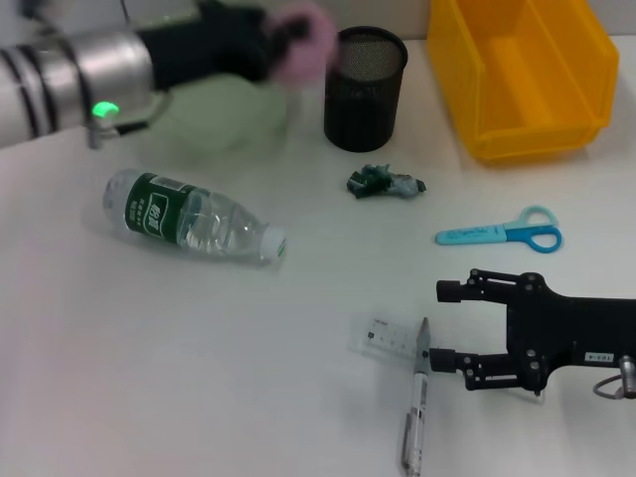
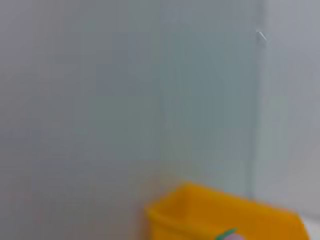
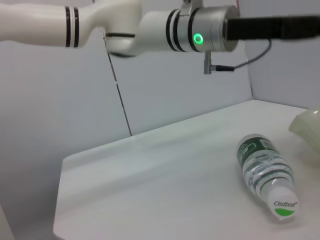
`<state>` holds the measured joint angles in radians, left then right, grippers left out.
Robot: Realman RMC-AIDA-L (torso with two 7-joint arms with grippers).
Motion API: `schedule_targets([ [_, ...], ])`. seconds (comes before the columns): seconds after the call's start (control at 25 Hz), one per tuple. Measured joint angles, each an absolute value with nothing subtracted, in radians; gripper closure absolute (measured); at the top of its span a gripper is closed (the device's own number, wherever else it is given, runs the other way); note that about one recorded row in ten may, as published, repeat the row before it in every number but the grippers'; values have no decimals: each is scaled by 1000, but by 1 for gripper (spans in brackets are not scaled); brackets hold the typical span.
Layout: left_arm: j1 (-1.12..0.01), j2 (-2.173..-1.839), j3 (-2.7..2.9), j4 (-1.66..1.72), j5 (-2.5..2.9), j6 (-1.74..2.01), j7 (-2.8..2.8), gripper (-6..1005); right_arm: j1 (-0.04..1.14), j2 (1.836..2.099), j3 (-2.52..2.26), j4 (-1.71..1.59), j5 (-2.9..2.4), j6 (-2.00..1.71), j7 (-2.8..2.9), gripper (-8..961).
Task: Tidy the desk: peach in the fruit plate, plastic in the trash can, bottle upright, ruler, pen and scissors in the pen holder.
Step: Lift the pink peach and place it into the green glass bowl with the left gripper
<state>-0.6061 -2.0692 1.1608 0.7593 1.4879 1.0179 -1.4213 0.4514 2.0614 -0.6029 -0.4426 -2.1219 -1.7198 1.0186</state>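
head view puts your right gripper (image 1: pixel 429 325) nearest, fingers spread, one tip by the clear ruler (image 1: pixel 390 337) and the pen (image 1: pixel 415 412), which runs off the edge. farther: scissors (image 1: pixel 502 234), crumpled plastic (image 1: pixel 386 184), water bottle (image 1: pixel 191 218) on its side. farthest, your blurred left gripper (image 1: pixel 288 40) clasps the pink peach (image 1: pixel 306 40) above the pale green fruit plate (image 1: pixel 214 117), beside the mesh pen holder (image 1: pixel 365 87).

My head camera: high, facing down over the desk (image 1: pixel 199 378). Right wrist: low, facing left, sharing the bottle (image 1: pixel 194 218). Left wrist: faces the far wall.
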Motion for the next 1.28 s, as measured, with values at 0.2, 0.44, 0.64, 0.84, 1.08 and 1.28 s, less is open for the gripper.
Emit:
schedule_targets([
  [0.2,-595,-2070,1038,562,1167,990,-1167,898,450,2064,-602,-442,-2121,-1720,1019,138],
  [0.44,-653,-2074,1007,395,1028,878,-944,934,449,2066,-601,-442,-2121,-1720,1019,137],
  [0.64,-699,-2079,1006,322,1000,786,-815,899,449,2069,-601,-442,-2121,-1721,1019,137],
  [0.84,-723,-2080,1005,283,983,745,-748,727,449,2073,-601,-442,-2121,-1721,1019,137],
  [1.08,-729,-2080,1003,274,971,730,-741,617,449,2074,-601,-442,-2121,-1721,1019,137],
  [1.28,-731,-2080,1003,273,968,721,-739,526,449,2074,-601,-442,-2121,-1721,1019,137],
])
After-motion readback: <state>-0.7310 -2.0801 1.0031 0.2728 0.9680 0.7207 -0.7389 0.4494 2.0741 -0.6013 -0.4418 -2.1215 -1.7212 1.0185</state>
